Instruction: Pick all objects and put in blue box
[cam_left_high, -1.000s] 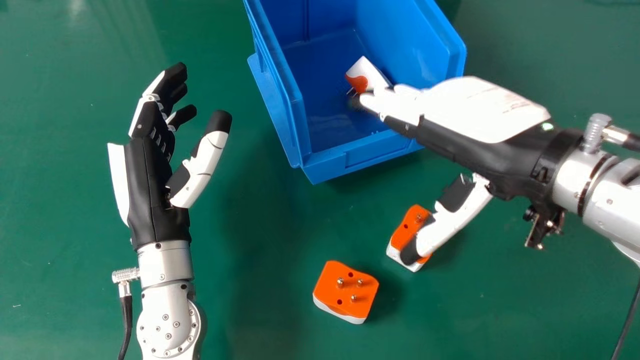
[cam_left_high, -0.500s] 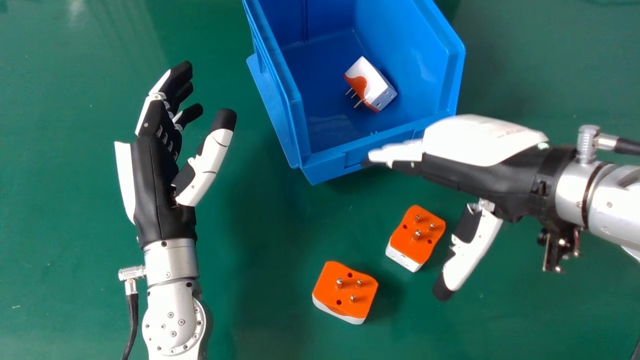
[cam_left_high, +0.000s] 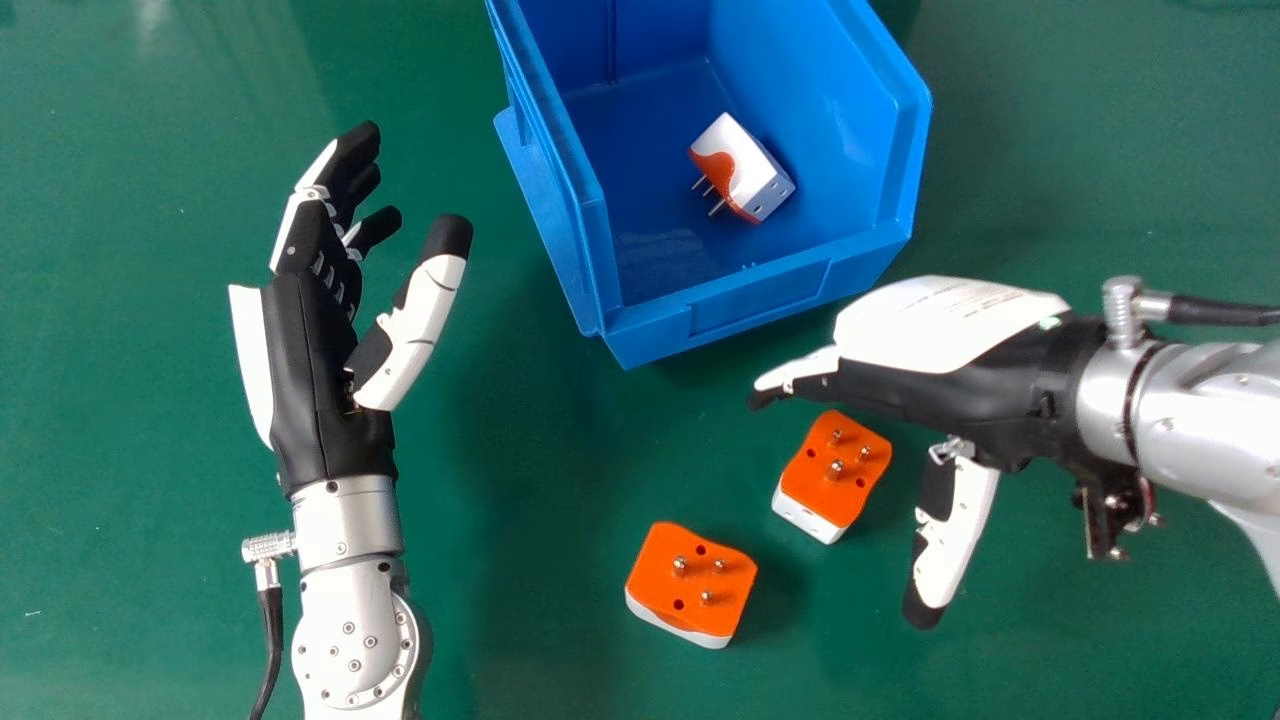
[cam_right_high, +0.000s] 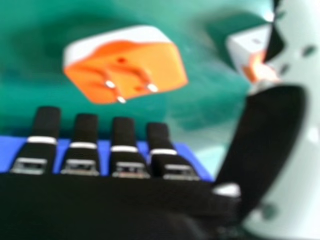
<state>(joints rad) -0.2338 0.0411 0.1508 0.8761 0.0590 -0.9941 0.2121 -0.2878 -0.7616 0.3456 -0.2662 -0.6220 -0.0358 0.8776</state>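
Note:
In the head view my right hand (cam_left_high: 930, 340) is open and empty at the right, its fingers above the far side of an orange and white plug adapter (cam_left_high: 835, 475). A second adapter (cam_left_high: 692, 583) lies nearer and further left, pins up. A third one (cam_left_high: 742, 168) rests tilted inside the blue box (cam_left_high: 760, 300). My left hand (cam_left_high: 320, 370) is open at the left, holding nothing. In the right hand view my right hand (cam_right_high: 122, 137) has straight fingers, with one adapter (cam_right_high: 127, 70) beyond the fingertips and another (cam_right_high: 250, 45) partly hidden behind the thumb.
The blue box stands at the far middle of the green table (cam_left_high: 540, 480), its low front wall facing the loose adapters. Bare table lies between my left hand and those adapters.
My right hand has come out of the box, moving back toward the near side, its thumb now clear of the adapter it overlapped. The left hand has shifted slightly right.

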